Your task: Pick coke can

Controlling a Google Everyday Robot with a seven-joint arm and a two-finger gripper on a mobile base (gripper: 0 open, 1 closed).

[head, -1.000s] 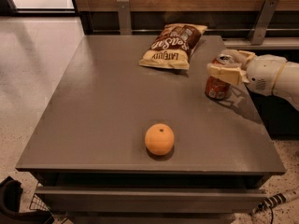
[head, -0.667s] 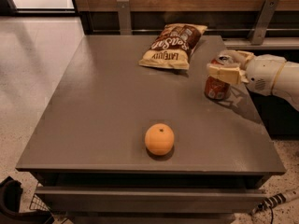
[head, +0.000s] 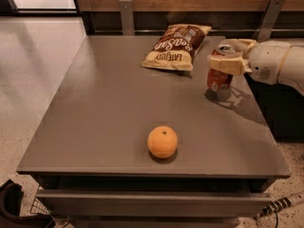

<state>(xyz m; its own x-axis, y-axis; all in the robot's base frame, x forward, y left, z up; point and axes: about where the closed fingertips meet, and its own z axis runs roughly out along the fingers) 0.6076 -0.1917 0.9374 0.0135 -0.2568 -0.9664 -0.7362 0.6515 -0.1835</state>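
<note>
The coke can (head: 219, 80), red-orange with a silver top, is at the right side of the grey table (head: 109, 108). My gripper (head: 228, 56) reaches in from the right and is shut on the can's upper part. One cream finger (head: 227, 64) lies across the front of the can and the other behind it. The can hangs slightly above the table, with its shadow beneath it.
A brown-and-yellow chip bag (head: 176, 46) lies at the back of the table, left of the can. A round orange fruit (head: 162, 142) sits near the front edge. A wooden wall with metal brackets runs behind the table. My white arm (head: 280, 63) extends off to the right.
The gripper has risen a little with the can in it, so the can is now just off the table. The chip bag and orange have not moved.
</note>
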